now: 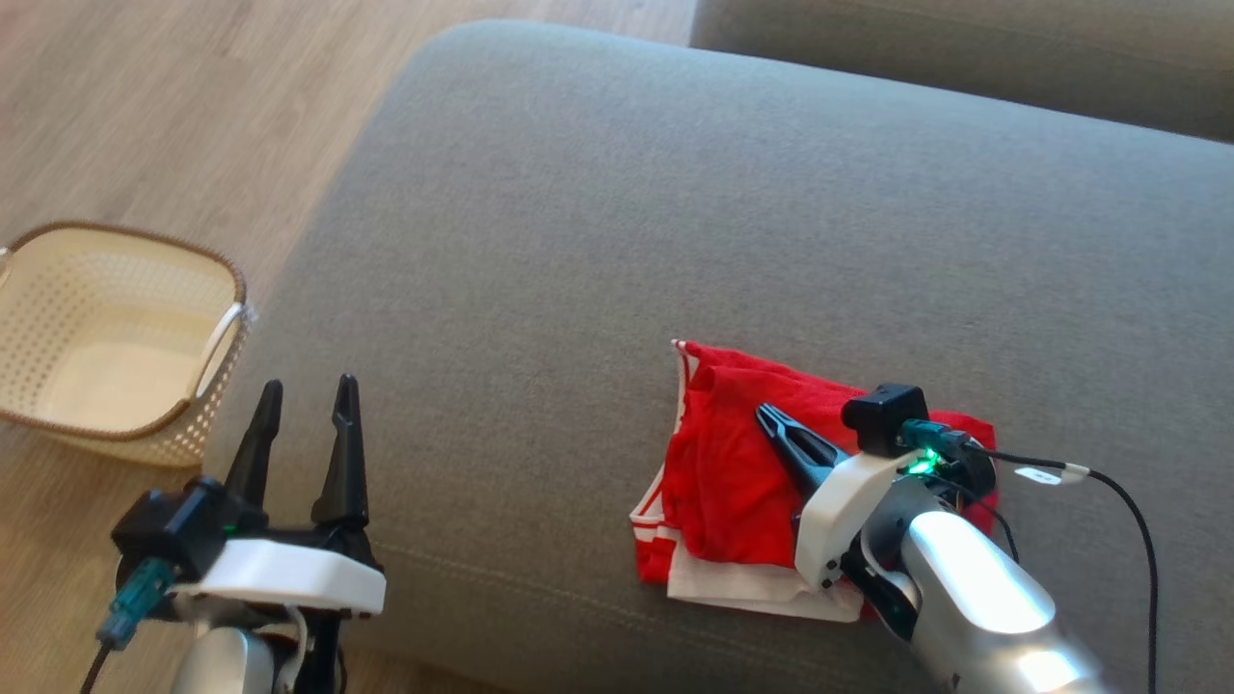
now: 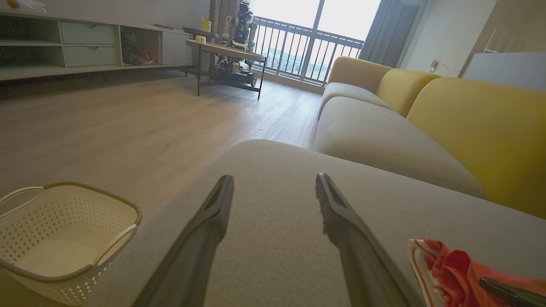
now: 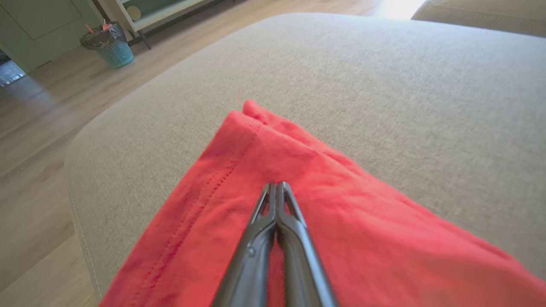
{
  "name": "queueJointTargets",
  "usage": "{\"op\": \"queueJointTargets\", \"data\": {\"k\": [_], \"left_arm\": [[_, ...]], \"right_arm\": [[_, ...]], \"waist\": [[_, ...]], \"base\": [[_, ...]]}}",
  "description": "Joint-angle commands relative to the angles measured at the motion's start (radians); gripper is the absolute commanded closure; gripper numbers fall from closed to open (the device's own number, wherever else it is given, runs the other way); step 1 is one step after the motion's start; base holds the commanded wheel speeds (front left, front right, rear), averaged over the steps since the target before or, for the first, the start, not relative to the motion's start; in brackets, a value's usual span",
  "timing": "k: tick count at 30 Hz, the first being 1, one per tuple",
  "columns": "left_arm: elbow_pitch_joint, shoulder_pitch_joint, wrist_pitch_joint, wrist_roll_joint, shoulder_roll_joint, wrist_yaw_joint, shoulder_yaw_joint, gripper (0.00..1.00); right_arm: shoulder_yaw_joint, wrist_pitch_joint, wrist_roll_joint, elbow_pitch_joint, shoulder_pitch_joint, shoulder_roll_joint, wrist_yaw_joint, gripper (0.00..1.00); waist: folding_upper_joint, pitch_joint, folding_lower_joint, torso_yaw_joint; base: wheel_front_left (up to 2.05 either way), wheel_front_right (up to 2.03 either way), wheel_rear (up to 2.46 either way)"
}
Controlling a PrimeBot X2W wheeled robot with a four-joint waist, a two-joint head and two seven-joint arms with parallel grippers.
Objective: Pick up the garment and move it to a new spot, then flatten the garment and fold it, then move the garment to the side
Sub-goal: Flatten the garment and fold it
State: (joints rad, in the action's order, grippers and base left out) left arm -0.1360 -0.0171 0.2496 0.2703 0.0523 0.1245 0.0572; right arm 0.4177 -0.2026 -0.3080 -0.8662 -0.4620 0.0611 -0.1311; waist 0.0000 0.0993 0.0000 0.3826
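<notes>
Over on the left, a cream plastic basket (image 1: 125, 337) with a brown rim sits on the wood floor (image 1: 145, 96), just to the left of the left end effector (image 1: 308, 386). That end effector is released. Its two dark fingers (image 1: 258, 434) are spread apart with nothing between them, hanging over the front left corner of the grey sofa cushion (image 1: 675, 193).

To its right, well apart across bare cushion, lies the garment (image 1: 723, 472). It is red cloth with white trim, folded into a rough square near the cushion's front edge, with a white layer showing under its near side.

The right end effector (image 1: 766, 416) is over the garment, clenched. Its fingers are pressed tight together, and the tips are down on the top red layer, a little in from a folded corner. Whether any cloth is pinched between the tips I cannot tell.

Ahead and to the right of the left end effector, the sofa's yellow backrest (image 2: 469, 128) rises behind the cushion.
</notes>
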Motion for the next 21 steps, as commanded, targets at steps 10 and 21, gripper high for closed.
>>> {"op": "queueJointTargets", "data": {"k": [10, 21], "left_arm": [[0.056, -0.018, 0.012, -0.004, 0.006, 0.006, -0.059, 0.0], [0.07, 0.013, 0.012, -0.009, 0.001, 0.005, -0.076, 0.0]], "right_arm": [[-0.152, -0.054, 0.073, 0.165, 0.012, 0.012, 0.0, 1.0], [-0.363, 0.0, 0.304, 0.523, 0.186, 0.049, 0.0, 1.0]], "waist": [[0.0, -0.089, 0.0, -0.127], [0.0, -0.118, 0.0, -0.25]], "base": [[0.0, 0.0, 0.0], [0.0, 0.0, 0.0]]}}
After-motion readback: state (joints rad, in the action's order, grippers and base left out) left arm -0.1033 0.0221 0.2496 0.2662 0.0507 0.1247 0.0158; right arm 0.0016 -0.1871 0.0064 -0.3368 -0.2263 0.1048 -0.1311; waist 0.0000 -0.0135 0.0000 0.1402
